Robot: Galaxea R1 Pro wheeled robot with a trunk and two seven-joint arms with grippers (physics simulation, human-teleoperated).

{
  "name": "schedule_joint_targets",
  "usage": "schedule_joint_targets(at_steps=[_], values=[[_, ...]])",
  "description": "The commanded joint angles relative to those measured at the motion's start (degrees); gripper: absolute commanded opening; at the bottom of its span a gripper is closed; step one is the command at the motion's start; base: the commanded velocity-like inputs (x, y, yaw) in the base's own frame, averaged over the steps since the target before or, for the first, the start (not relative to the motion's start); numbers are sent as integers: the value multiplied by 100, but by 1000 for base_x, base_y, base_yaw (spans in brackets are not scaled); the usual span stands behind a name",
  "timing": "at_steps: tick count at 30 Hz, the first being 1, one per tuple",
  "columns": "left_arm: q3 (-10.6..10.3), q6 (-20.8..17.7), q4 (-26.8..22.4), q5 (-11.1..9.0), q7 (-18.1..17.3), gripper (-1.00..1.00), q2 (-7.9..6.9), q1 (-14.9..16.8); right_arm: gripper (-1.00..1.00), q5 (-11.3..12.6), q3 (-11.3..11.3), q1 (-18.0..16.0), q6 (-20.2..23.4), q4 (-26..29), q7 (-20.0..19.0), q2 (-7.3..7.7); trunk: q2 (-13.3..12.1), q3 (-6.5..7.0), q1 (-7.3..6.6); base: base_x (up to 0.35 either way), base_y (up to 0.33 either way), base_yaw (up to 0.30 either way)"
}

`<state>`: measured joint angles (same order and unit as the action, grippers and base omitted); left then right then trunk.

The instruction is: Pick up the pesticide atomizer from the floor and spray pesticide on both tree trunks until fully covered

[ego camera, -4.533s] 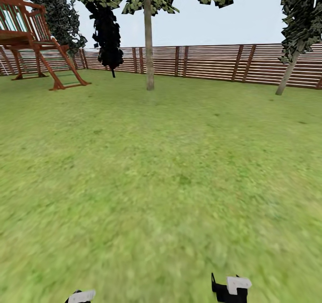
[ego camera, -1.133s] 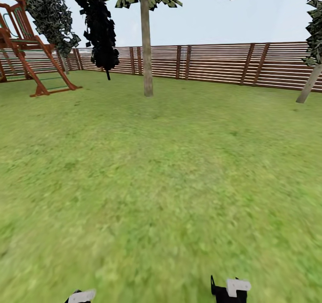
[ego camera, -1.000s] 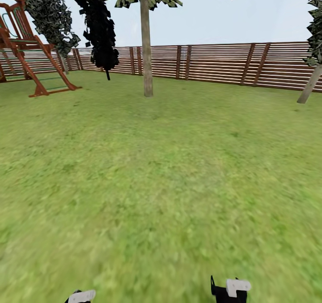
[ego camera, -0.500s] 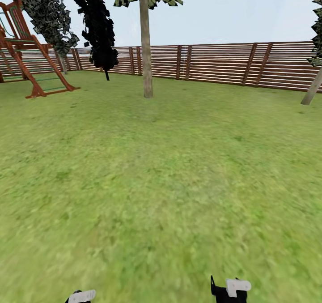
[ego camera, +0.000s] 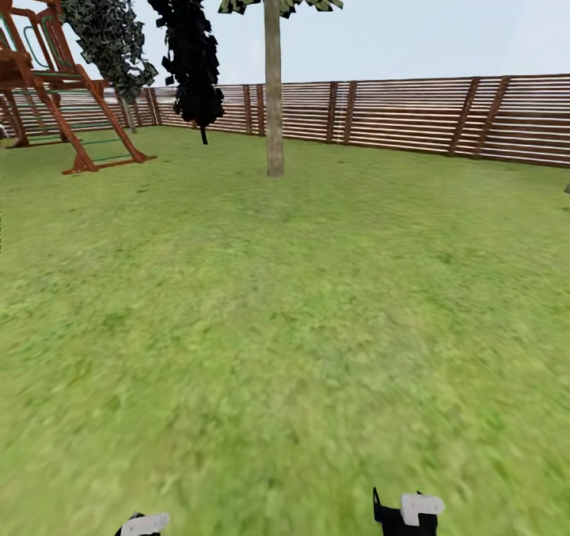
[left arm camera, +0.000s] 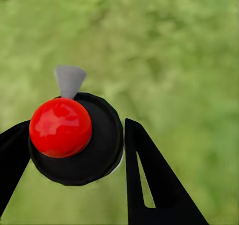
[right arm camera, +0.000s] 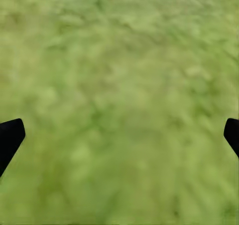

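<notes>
In the left wrist view my left gripper (left arm camera: 74, 150) is shut on the pesticide atomizer (left arm camera: 60, 127), a dark round bottle with a red top and a pale grey trigger, held over grass. My right gripper (right arm camera: 122, 132) is open above bare lawn, its black fingertips (right arm camera: 11, 135) far apart. In the head view a tree with a straight pale trunk (ego camera: 274, 100) stands ahead on the garden lawn, well beyond both arms (ego camera: 408, 512). The paved floor is out of view.
A red-brown slat fence (ego camera: 412, 116) closes the far side of the lawn. A wooden play frame with a ladder (ego camera: 71, 100) stands at the far left. Two dark-leaved trees (ego camera: 194, 53) grow near the fence corner. Open grass (ego camera: 285, 322) lies between me and the trunk.
The whole head view has shifted right and the pale trunk looks larger, so the camera has moved. A leaning trunk at the right edge has left the picture. Both arms keep their pose.
</notes>
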<state>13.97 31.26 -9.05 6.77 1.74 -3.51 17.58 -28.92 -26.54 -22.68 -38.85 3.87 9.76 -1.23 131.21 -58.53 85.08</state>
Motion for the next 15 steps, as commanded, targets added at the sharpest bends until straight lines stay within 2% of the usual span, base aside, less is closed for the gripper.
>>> schedule_joint_targets(at_steps=[1, 15], values=[[0, -1, 0, 0, 2, -100, 0, 0, 100, 0, 0, 0, 0, 0, 0, 0, 0, 2, 0, 339, 0, 40], [0, 2, 0, 0, 2, -100, 0, 0, 100, 0, 0, 0, 0, 0, 0, 0, 0, 38, 0, 339, 0, 4]])
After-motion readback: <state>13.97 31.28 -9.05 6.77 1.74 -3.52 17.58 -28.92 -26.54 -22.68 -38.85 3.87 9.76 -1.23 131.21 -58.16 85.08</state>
